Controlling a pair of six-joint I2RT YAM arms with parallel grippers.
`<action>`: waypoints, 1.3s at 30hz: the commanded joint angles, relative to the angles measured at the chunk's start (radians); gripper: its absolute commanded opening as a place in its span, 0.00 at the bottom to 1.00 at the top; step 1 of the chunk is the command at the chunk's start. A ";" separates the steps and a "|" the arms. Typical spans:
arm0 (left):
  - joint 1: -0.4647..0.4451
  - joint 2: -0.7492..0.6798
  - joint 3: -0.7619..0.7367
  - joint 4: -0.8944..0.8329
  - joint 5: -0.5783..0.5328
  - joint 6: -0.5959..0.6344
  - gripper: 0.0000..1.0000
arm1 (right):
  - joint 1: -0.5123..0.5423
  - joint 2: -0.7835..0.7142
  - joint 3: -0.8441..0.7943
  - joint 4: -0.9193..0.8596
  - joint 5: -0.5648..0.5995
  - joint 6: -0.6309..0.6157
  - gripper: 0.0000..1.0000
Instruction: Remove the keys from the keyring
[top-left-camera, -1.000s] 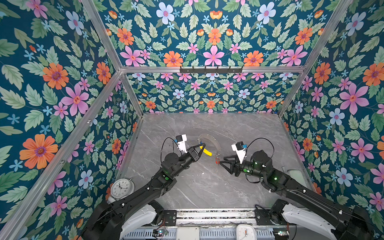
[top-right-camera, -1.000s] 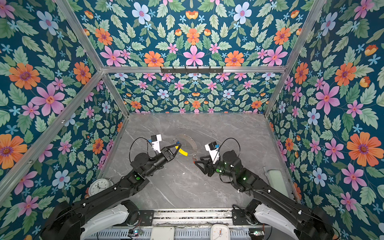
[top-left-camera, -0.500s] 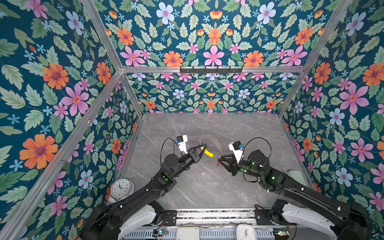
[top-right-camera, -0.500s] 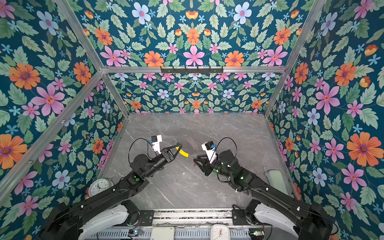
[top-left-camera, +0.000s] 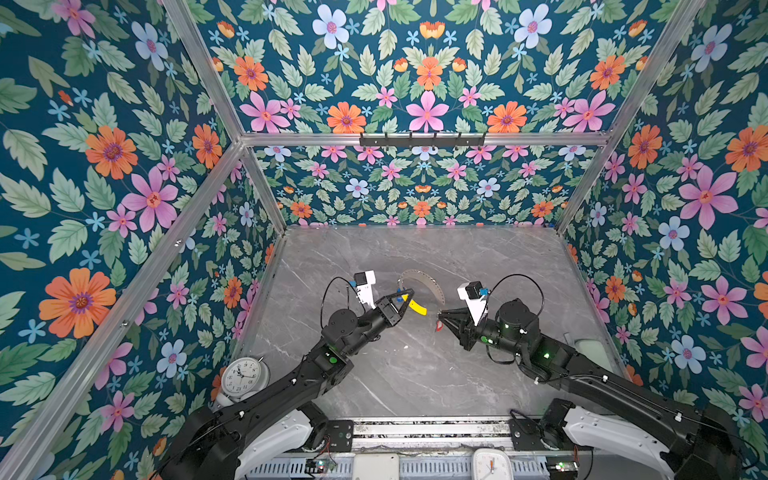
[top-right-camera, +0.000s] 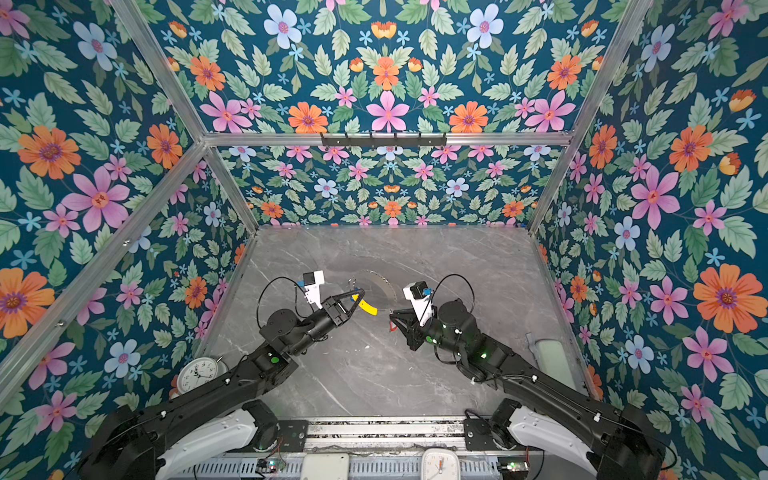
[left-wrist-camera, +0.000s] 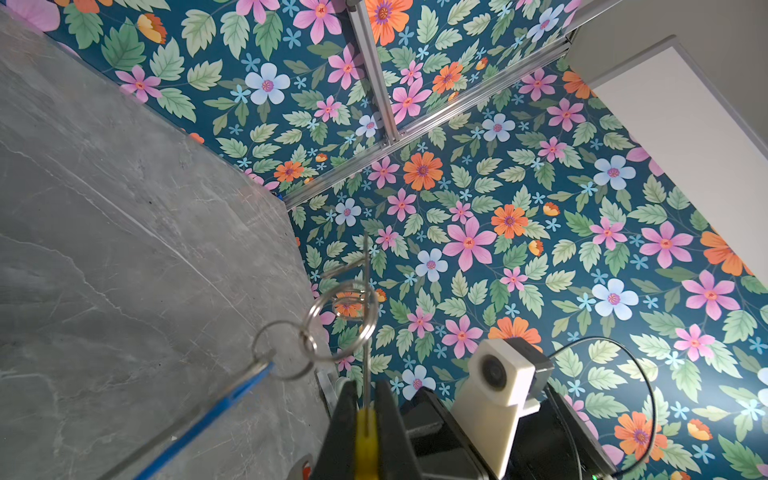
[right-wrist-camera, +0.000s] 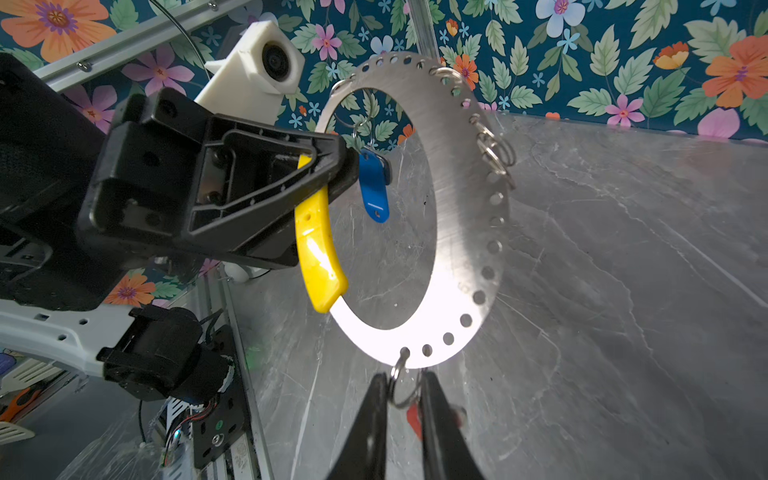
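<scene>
The keyring stands upright off the surface, between the two arms. Close up it is a flat metal crescent with holes punched along its rim. The left pincer is clamped tight on the yellow sleeve and carries the whole thing. The key with the blue tag dangles near the top, just beside that grip. At the lowest hole hangs a small split ring with the red tag under it.

The right pincer has its jaws narrow, one finger on each side of that split ring. I cannot tell whether they pinch it yet. The red key's metal blade is hidden from me.

To my eye the step in hand is taking hold of the red key's ring. It should go well if the fingers bite on the wire loop itself, not the slippery tag. The left arm ought to hold the crescent dead steady, because a thin plate gripped by a plastic sleeve can swivel under a pull. Then the loop wants working round through its hole, not yanking.
</scene>
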 joint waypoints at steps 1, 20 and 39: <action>0.000 -0.004 0.001 0.032 -0.004 0.010 0.00 | 0.001 0.000 -0.003 0.007 0.013 -0.010 0.16; -0.005 0.000 -0.011 0.051 -0.002 0.003 0.00 | 0.001 0.007 0.010 0.003 0.010 -0.018 0.16; -0.006 -0.005 -0.027 0.056 -0.013 -0.006 0.00 | 0.001 -0.011 0.000 -0.003 -0.012 -0.017 0.00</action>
